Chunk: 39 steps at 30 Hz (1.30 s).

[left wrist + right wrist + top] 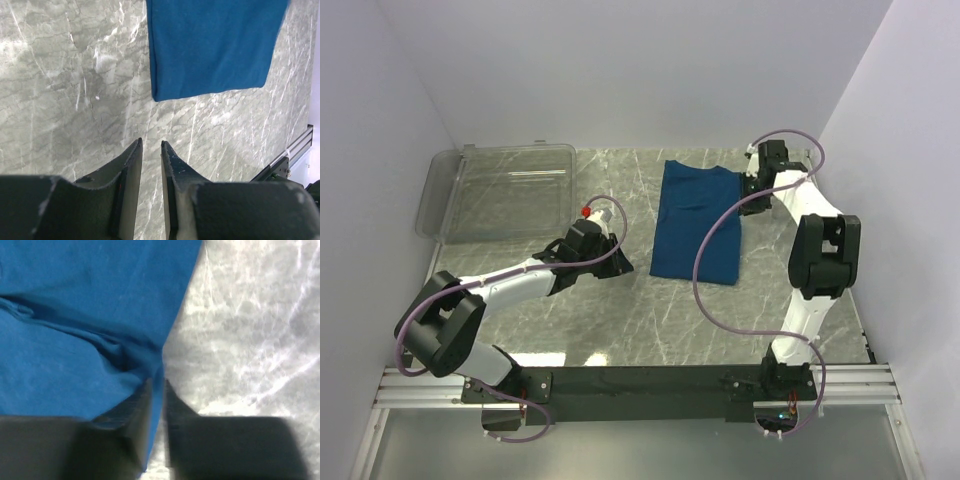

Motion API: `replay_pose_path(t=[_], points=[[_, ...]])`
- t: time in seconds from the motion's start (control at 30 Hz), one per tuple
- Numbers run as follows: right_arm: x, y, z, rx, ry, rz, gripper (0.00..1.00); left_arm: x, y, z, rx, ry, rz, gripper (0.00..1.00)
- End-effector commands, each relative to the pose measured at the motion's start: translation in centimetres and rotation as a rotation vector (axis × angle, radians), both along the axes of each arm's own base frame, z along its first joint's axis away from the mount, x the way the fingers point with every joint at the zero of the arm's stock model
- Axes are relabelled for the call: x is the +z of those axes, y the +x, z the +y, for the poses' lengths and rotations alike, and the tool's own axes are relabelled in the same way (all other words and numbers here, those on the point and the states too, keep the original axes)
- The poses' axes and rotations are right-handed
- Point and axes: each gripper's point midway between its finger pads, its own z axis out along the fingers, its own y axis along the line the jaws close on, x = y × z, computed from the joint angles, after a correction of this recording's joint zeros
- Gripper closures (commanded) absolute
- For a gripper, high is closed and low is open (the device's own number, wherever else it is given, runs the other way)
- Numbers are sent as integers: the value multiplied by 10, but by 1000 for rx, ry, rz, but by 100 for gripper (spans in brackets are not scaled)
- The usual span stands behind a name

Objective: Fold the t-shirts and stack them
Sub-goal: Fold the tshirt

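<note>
Shirts number just one by our count: a single dark blue t-shirt (698,222), folded into a long rectangle and lying flat on the grey marble table (650,320), right of the middle and toward the far side. We count one clear plastic bin (438,200) as well, at the far left corner, well apart from the shirt. Two arms are in view, each ending in one pincer with two fingers. The right gripper (157,384) sits at the shirt's right edge, near its far end. From the right wrist we see its fingers drawn close together with the blue hem running down between them, but it is empty, above the cloth, which puckers into a few creases just ahead of the tips. The left gripper (151,144) hangs over bare marble to the left of the shirt's near corner, apart from it. Its two fingers (131,172) stand only a narrow slit apart, with nothing between them but the stone below.
</note>
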Motion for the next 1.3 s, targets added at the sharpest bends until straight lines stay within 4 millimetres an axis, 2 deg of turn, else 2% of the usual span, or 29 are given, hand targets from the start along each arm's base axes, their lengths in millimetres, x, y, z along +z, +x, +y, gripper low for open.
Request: replay_pose_path(t=[0.0, 0.07, 0.1, 0.17, 0.2, 0.23, 0.27, 0.3, 0.33, 0.37, 0.4, 0.47, 0.5, 0.53, 0.6, 0.63, 0.73, 0.9, 0.93, 1.27], points=[[-4, 9, 4, -5, 81, 21, 64, 16, 7, -6, -5, -27, -31, 73], [-6, 10, -1, -17, 76, 21, 54, 17, 8, -6, -11, -21, -34, 73], [-4, 10, -4, -23, 70, 15, 44, 21, 9, -7, -14, -25, -43, 73], [5, 12, -19, -39, 37, -31, 37, 23, 10, -8, -24, -23, -49, 72], [20, 14, -25, -21, 17, -79, 32, 28, 13, -10, -26, -26, -59, 72], [25, 10, -28, 9, 17, -92, 31, 27, 13, -11, -31, -25, -54, 72], [34, 5, -18, 93, 88, -114, 30, 27, 13, -14, -41, -28, -53, 71], [47, -15, -6, 208, 127, -111, 29, 30, 12, -18, -55, -35, -52, 70], [43, -31, -1, 387, 103, -119, 29, 24, 12, -20, -62, -30, -36, 69], [48, -49, 19, 523, 189, -143, 27, 22, 11, -24, -73, -29, -29, 68], [39, -83, 25, 695, 187, -121, 26, 18, 9, -31, -90, -25, -19, 67], [27, -113, 32, 807, 201, -95, 26, 14, 9, -39, -99, -15, -8, 64], [14, -135, 32, 865, 198, -75, 26, 16, 11, -45, -100, -19, -9, 63], [7, -140, 30, 858, 182, -68, 26, 8, 12, -48, -95, -7, 11, 62], [-1, -140, 23, 817, 122, -71, 26, 7, 18, -53, -74, -19, 27, 58], [-9, -146, 22, 788, 121, -49, 26, -1, 20, -55, -68, -12, 43, 55], [-16, -146, 19, 716, 113, -31, 26, -9, 25, -61, -60, -11, 74, 50], [-33, -152, 19, 655, 134, 35, 26, -21, 32, -73, -68, -9, 121, 49], [-34, -152, 21, 652, 150, 40, 26, -29, 30, -74, -73, -3, 141, 49], [-53, -160, 32, 617, 209, 155, 30, -52, 20, -85, -112, 14, 206, 49]])
